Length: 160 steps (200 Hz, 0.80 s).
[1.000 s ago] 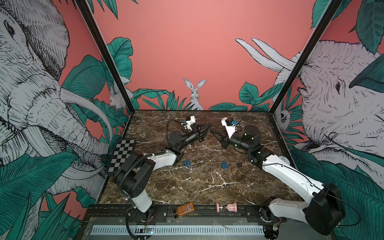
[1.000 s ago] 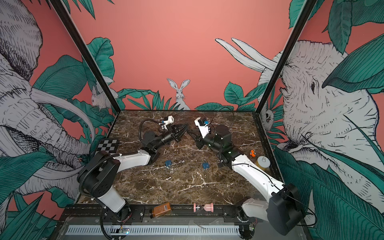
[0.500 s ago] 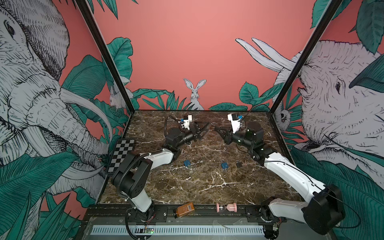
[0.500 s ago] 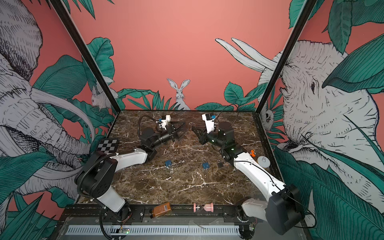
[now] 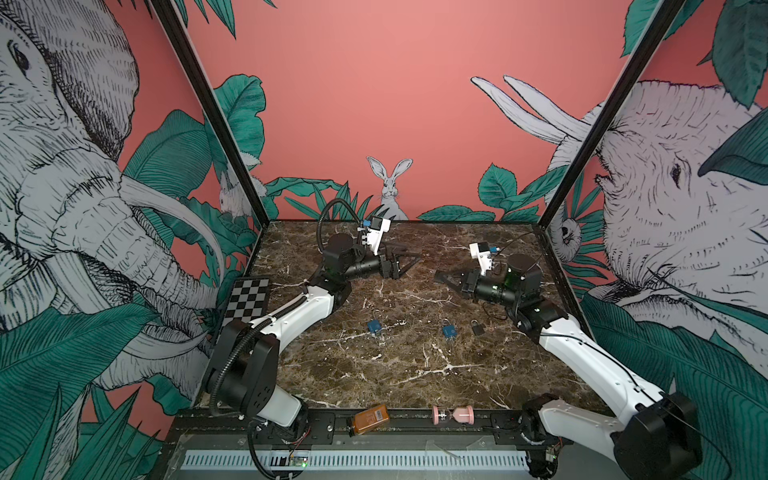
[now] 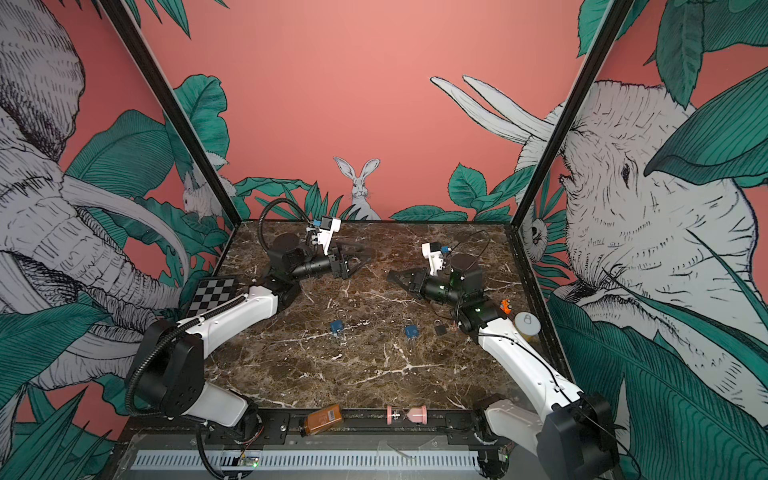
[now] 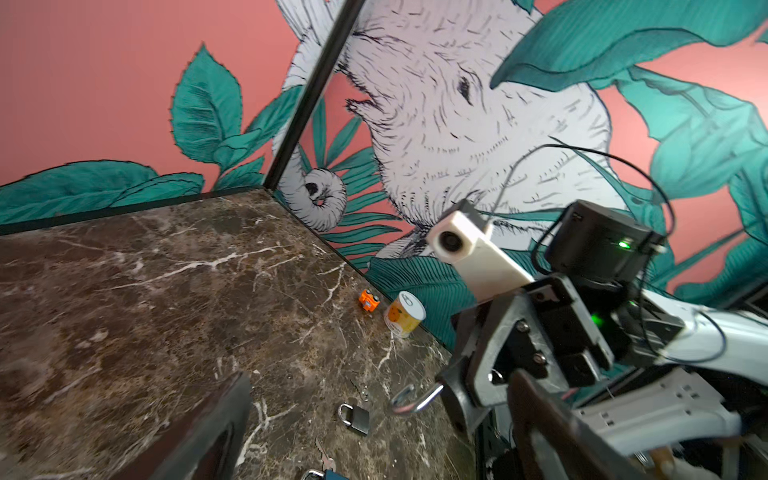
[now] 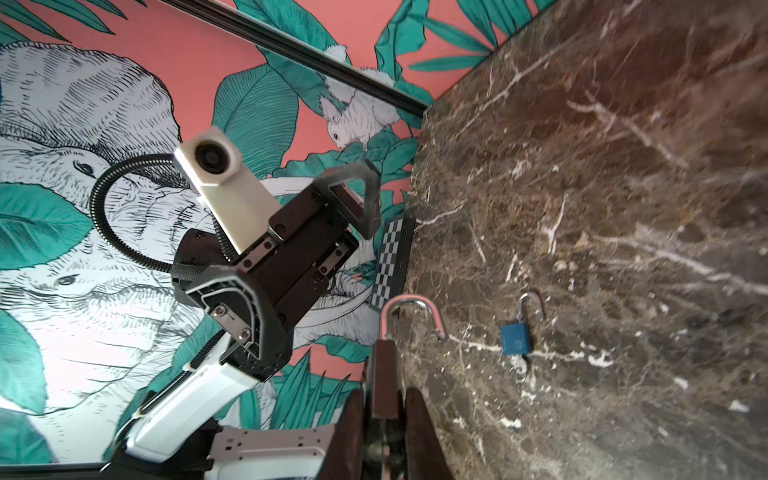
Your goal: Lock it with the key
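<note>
Right wrist: padlock (image 8: pixel 384 370) clamped in right claw (image 8: pixel 385 409), shackle unlatched.

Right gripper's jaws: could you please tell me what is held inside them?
The right gripper clamps a padlock; its open silver shackle sticks out. The fingers cover its lower body, so any key is unseen.

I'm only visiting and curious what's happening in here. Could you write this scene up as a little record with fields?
Left gripper: open, holding nothing
Right gripper: shut on the held padlock, whose shackle is open
Table: left blue padlock, right blue padlock, black padlock
Right edge of table: orange toy, can
</note>
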### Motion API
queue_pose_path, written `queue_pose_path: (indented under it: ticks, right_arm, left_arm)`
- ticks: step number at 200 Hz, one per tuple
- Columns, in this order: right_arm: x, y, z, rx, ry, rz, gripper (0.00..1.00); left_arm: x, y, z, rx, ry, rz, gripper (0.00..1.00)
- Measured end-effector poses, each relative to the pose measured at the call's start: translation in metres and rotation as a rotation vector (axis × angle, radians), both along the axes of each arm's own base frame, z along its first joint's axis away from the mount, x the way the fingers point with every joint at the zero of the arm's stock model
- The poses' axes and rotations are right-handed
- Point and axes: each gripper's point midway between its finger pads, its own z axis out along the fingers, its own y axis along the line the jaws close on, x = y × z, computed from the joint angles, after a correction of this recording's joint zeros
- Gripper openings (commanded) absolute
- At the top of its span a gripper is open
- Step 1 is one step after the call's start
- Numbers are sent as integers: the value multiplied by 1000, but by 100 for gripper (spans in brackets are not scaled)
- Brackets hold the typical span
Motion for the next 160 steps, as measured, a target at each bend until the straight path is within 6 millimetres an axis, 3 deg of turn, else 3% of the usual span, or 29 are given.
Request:
queue_pose_path:
  ticks: [52,160]
  right_arm:
    - [-3,7,-1,76,85,38,0]
    - [2,11,6,108,80,62,0]
  left_arm:
    - [-17,-13,-8,-32,34,-163,84]
    - [-43,-42,-18,-41,127,-299,62]
